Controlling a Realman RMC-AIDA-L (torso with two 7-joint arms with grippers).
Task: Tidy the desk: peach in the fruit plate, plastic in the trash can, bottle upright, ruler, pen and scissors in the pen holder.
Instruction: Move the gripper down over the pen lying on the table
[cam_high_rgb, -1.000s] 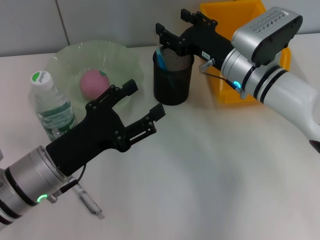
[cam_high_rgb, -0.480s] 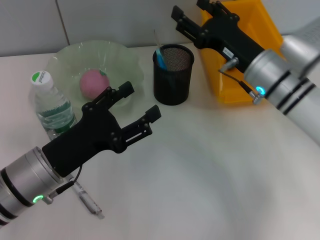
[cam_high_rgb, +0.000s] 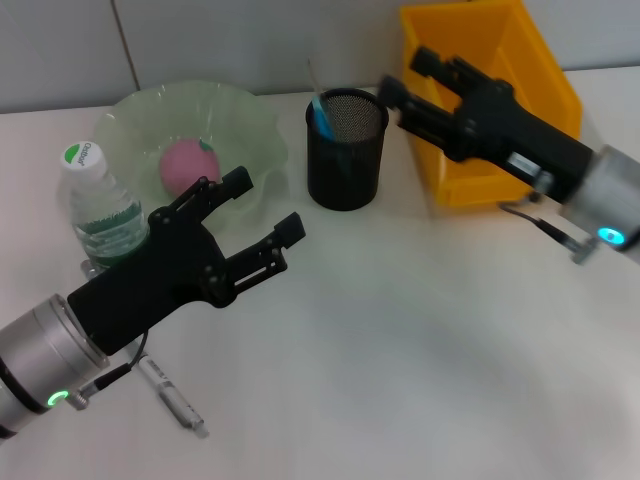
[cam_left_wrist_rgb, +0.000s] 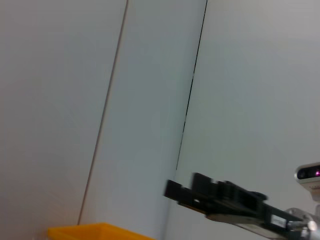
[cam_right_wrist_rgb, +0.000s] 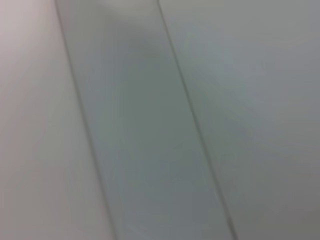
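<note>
The left arm (cam_high_rgb: 130, 290) covers the bottle's (cam_high_rgb: 100, 215) base and part of the pen (cam_high_rgb: 172, 398) below it. Past the holder (cam_high_rgb: 345, 150), the bin's (cam_high_rgb: 480, 40) top is cut off, and the right gripper (cam_high_rgb: 420, 80) is blurred (finger spacing unclear). The holder's contents are too small to identify.

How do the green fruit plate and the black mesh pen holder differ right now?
The translucent green fruit plate is wide, shallow and wavy-rimmed; the black mesh pen holder is a narrow, upright cylinder. The plate holds a pink peach; the holder has a blue item sticking out of its top. The plate lies partly behind the left gripper; the holder stands clear of both arms. Both sit on the white desk.
</note>
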